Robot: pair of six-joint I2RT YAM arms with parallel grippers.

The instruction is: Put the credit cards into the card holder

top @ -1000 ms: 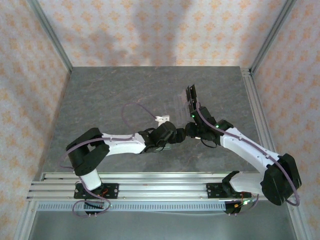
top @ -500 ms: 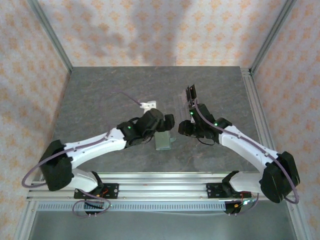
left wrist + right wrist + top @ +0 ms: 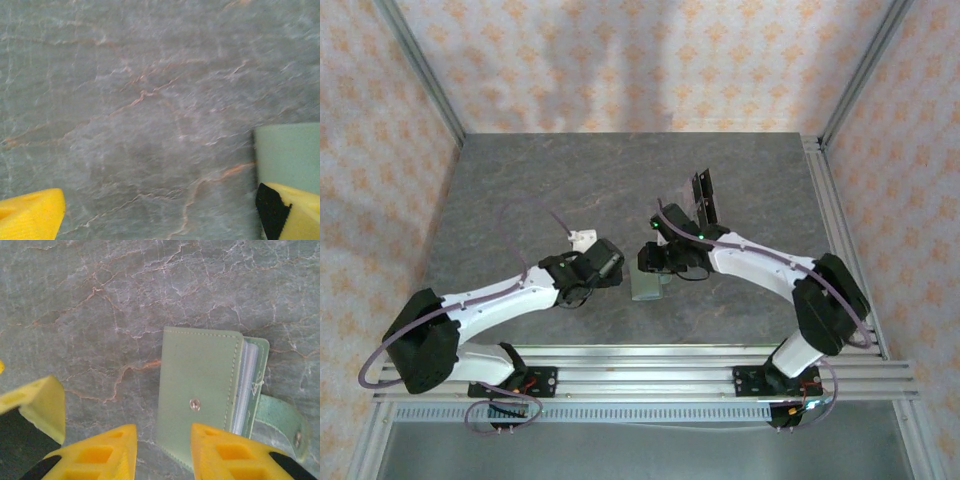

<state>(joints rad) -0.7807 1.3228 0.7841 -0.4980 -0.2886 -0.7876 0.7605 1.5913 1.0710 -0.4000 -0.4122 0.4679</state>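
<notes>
Seen from above, a grey, veined stone-look surface (image 3: pixel 520 190) carries a small sage-green folding card holder (image 3: pixel 645 288). It lies flat near the middle, toward the near edge. The white-and-black left arm (image 3: pixel 510 295) reaches in from the left, and the left jaws end just left of the card holder. The right arm (image 3: pixel 760 265) bends in from the right, and the right jaws hang over the holder's far end. Farther back, thin rectangular credit cards (image 3: pixel 698 200), black and greyish, sit together on the surface, apart from the card holder. How they are stacked cannot be made out.

In the left wrist view the left jaws are spread wide. One yellow finger (image 3: pixel 30 215) sits in the bottom left corner and the other (image 3: pixel 295 212) in the bottom right, with bare surface between them. A corner of the card holder lies just beyond the right-hand finger, and nothing is pinched.

In the right wrist view the card holder is folded shut, its cover with a metal snap stud (image 3: pixel 195 403) facing up. Pale inner sleeves (image 3: pixel 248 385) show along its right edge. Its closing tab (image 3: pixel 277 420) lies unfastened on the surface to the right. The right jaws are partly spread and pinch nothing. One yellow finger (image 3: pixel 100 452) is over bare surface just beside the holder, while the other (image 3: pixel 225 450) overlaps its near edge; whether that one touches the holder cannot be told. A further yellow block (image 3: pixel 35 407) shows at the left.
</notes>
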